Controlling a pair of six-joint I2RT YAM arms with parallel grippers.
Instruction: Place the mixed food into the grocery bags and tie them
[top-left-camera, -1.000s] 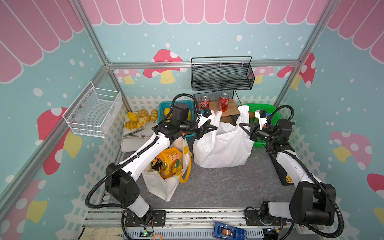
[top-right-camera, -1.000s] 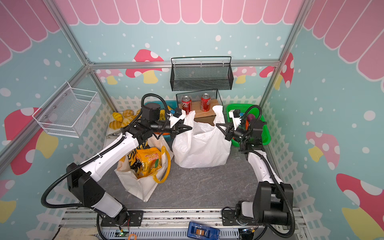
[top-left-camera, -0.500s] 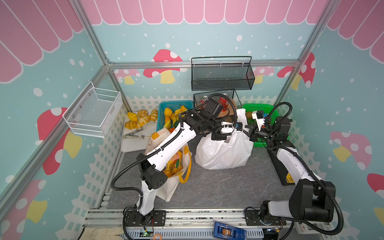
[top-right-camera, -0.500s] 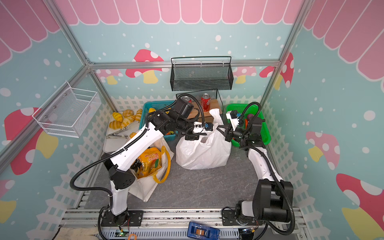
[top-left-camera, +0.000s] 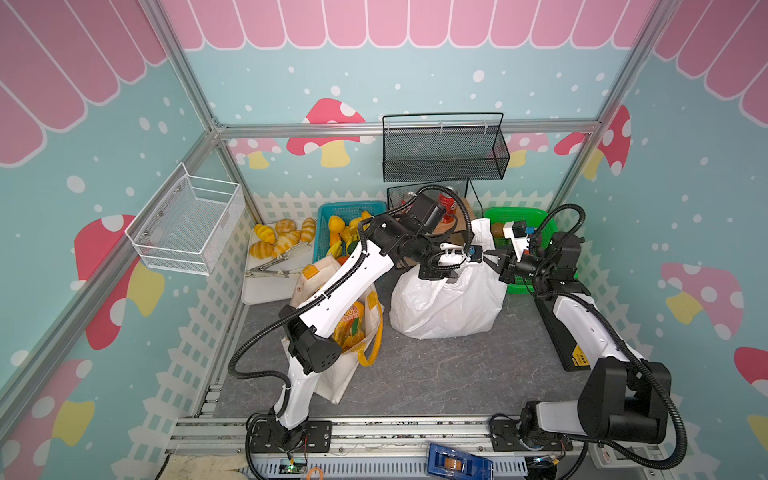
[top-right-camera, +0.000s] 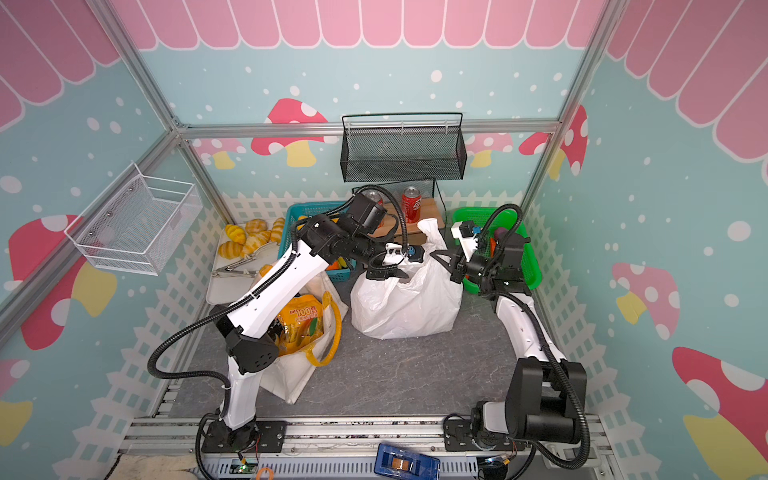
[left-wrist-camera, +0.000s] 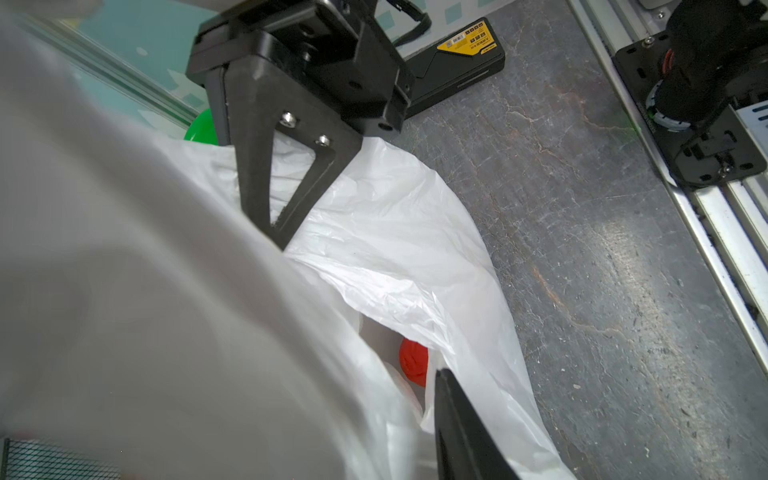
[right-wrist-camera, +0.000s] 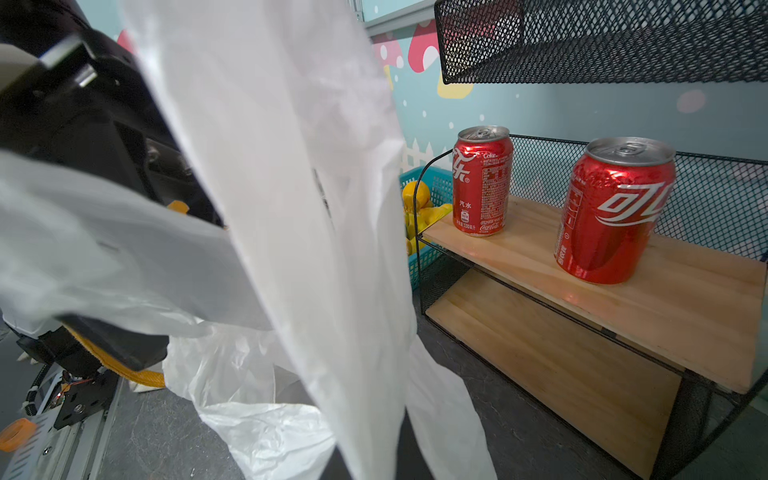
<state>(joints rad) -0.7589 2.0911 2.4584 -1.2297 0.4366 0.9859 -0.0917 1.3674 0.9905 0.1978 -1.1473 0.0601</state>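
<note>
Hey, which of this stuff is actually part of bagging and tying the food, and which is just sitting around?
In the job: white plastic bag, red toy tomato inside it, canvas tote, orange snack packet in the tote, left gripper, right gripper.

Lying about: soda cans, croissants, tongs, blue fruit basket, white wire basket.

Plastic bag (right-wrist-camera: 299, 208) in fg, 2 cans (right-wrist-camera: 482, 183) on shelf (right-wrist-camera: 685, 299).

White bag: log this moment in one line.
white bag: untied, red toy inside | left hand: open at bag mouth | right hand: shut on handle | tote: packet inside
</note>
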